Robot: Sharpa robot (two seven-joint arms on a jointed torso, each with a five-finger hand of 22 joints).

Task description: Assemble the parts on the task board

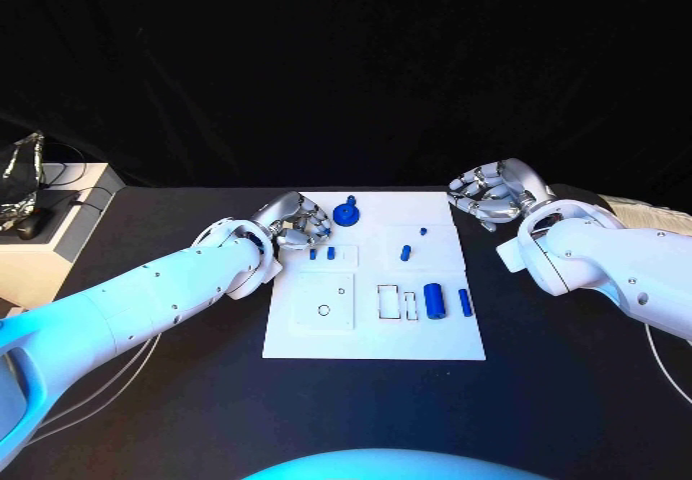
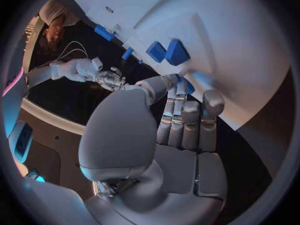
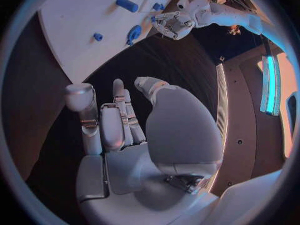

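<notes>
Head view: white task board (image 1: 375, 340) at frame centre on the black table (image 1: 173, 400). Left hand (image 1: 299, 224) at the board's upper left edge, fingers curled over the board's corner region, just beside a rounded blue knob-shaped part (image 1: 346, 212) near the board's top; whether a part is pinched cannot be told. Right hand (image 1: 495, 193) at upper right of the frame, off the board's top right corner, over bare table, fingers curled in loosely, nothing visible between them. Two small blue parts (image 1: 322, 254) side by side just below the left hand. A short blue peg (image 1: 407, 252) right of centre, a smaller blue piece (image 1: 423, 232) above it. Lower right of the board: a tall blue cylinder (image 1: 433, 299) and a slimmer blue bar (image 1: 466, 302), lying parallel, close but apart, beside outlined rectangular recesses (image 1: 391, 301). A square outline with a small hole (image 1: 326, 306) at lower left of the board. A white box with dark equipment (image 1: 36, 235) at the frame's left edge.

Left wrist view: left hand (image 2: 181, 122) with fingertips at the board surface, a blue part (image 2: 186, 86) touching or just beyond them; two blue blocks (image 2: 167, 52) just past the fingertips.

Right wrist view: right hand (image 3: 112, 122) over dark table, fingers loosely curled, part open, holding nothing.
</notes>
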